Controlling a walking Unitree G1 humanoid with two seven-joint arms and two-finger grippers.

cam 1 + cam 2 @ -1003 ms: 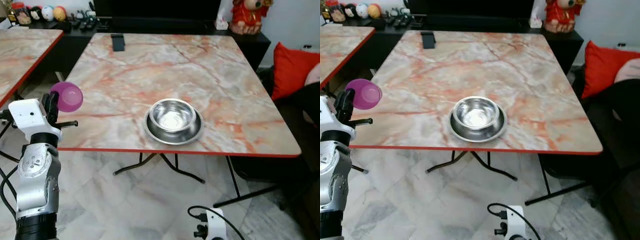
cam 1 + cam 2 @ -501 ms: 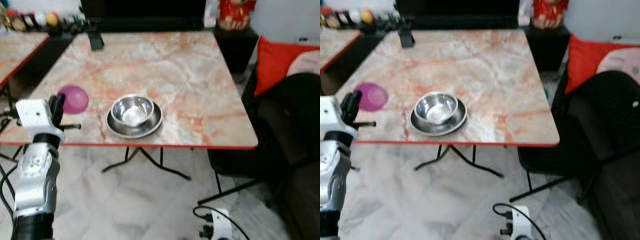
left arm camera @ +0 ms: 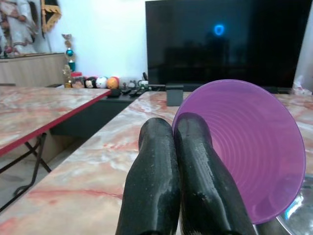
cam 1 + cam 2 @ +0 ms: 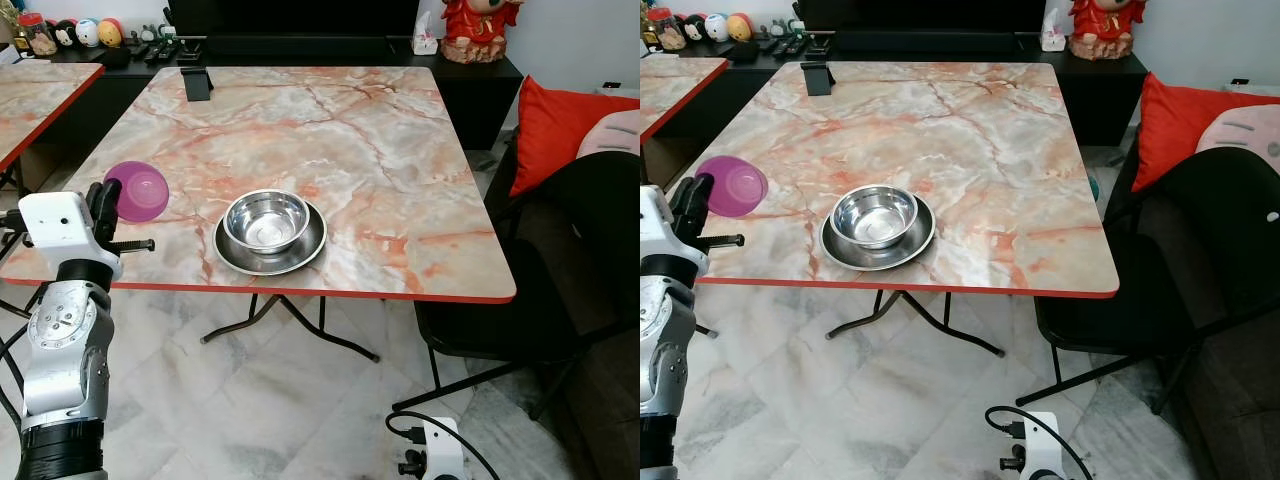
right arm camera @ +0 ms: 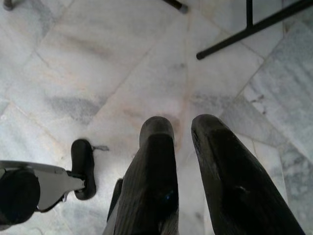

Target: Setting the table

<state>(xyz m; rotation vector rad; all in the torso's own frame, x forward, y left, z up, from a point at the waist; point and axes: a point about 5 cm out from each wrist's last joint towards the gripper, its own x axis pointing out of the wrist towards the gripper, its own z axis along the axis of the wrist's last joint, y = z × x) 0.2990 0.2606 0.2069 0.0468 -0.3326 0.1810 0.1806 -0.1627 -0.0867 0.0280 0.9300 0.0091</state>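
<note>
1. Now the robot looks at the table (image 4: 400,150) from a new spot, so the whole picture has slid to the left; the steel bowl (image 4: 266,219) has not moved on the table.
2. Up by the table's left edge, the left gripper (image 4: 108,200) still holds the purple bowl (image 4: 138,191).
3. Its two black fingers (image 3: 195,161) are pressed tight on the purple bowl's rim, so the bowl hangs tipped on its side with its open mouth facing out.
4. This bowl is in the air above the table's near left part, not set down yet.
5. Near the front edge, the steel bowl sits inside a steel plate (image 4: 300,255). It looks like one place is already set.
6. At the far edge a small black stand (image 4: 196,83) sits, well away from the bowls.
7. Down low, the right gripper (image 5: 183,132) hangs over the white floor (image 5: 98,58) with its fingers a little apart, holding nothing.
8. I think the next job is to bring the purple bowl over the table and set it down flat, near the steel bowl.
</note>
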